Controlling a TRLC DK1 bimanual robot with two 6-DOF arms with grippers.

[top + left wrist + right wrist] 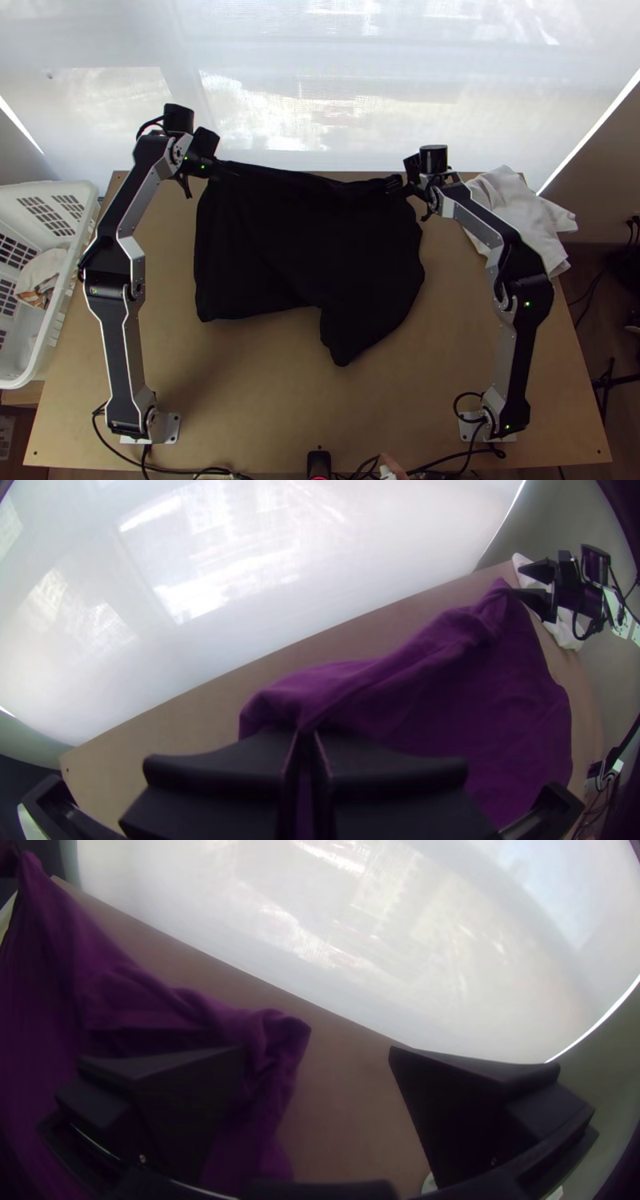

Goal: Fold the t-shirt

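Note:
The dark t-shirt (304, 248) lies across the upper middle of the table, its upper edge bunched and a lobe hanging toward the near side. At its upper left corner is my left gripper (226, 170). In the left wrist view, the left gripper (306, 737) is shut on the edge of the shirt (467, 700), which looks purple there. My right gripper (400, 184) is at the upper right corner. In the right wrist view, the right gripper (320, 1050) stands open, one finger over the shirt's bunched corner (273, 1033) and the other beside it over bare table.
A white cloth (520, 212) lies on the table's far right corner, beside the right arm. The white basket (68, 280) stands at the left edge with cloth inside. Bare wood (264, 384) lies between the arms' bases. A bright screen rises behind the table.

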